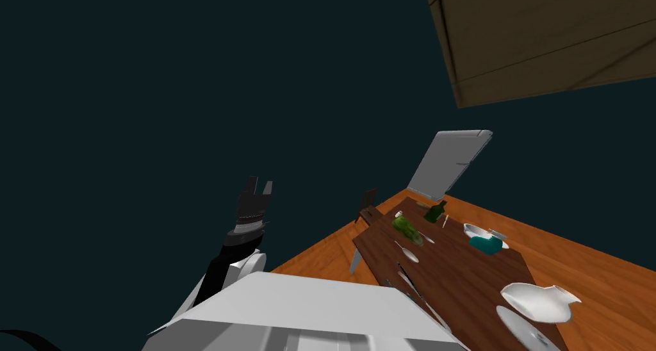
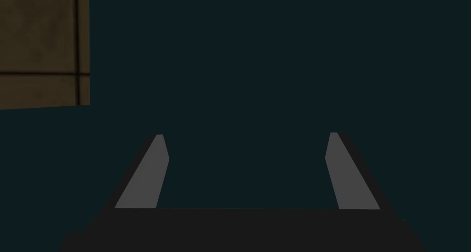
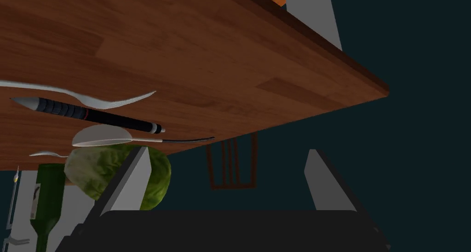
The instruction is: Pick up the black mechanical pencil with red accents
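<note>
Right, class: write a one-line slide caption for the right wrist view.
Open right pincer, apart from the black pencil lying on the brown table beside a white spoon.

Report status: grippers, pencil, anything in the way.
Left gripper open, empty. Right gripper open, empty. Pencil flat on table, not grasped. White utensil and spoon lie close either side of it.

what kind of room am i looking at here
Most likely a dining room in a house: a long wooden table on an orange wood floor, laid with a white dish, a spoon and a green bottle, and a chair near its far end.
</note>
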Robot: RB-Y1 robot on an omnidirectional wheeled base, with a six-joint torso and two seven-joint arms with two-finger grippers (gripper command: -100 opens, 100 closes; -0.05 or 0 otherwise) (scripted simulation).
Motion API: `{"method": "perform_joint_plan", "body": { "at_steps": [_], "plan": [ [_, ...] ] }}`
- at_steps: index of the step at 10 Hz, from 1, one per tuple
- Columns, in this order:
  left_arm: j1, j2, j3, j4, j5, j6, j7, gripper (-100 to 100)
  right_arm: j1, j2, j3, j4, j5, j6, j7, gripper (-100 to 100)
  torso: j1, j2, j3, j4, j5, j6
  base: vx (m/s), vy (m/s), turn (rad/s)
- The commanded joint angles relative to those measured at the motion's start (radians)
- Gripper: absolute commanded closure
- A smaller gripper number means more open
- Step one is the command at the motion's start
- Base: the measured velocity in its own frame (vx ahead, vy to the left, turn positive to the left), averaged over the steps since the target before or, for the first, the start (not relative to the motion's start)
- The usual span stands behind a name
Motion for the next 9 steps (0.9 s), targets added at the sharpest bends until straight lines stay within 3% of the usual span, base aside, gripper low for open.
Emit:
{"method": "perform_joint_plan", "body": {
  "at_steps": [1,5,6,9],
  "plan": [
    [0.000,0.000,0.000,0.000,0.000,0.000,0.000,0,-0.001,-0.001,0.009,0.006,0.029,0.034,0.012,-100,0.000,0.000,0.000,0.000,0.000,0.000,0.014,-0.058,0.082],
    [0.000,0.000,0.000,0.000,0.000,0.000,0.000,0,-0.026,-0.021,-0.007,0.139,0.161,0.096,0.092,-100,0.000,0.000,0.000,0.000,0.000,0.000,0.013,-0.070,0.269],
    [0.000,0.000,0.000,0.000,0.000,0.000,0.000,0,-0.026,-0.021,-0.007,0.139,0.164,0.096,0.092,-100,-0.002,0.000,0.000,0.000,0.000,0.000,0.014,-0.082,0.096],
    [0.000,0.000,0.000,0.000,0.000,0.000,0.000,0,-0.041,-0.033,-0.019,0.210,0.247,0.132,0.140,-100,0.001,0.000,0.000,0.000,0.000,0.000,0.017,-0.072,0.221]
  ]
}}
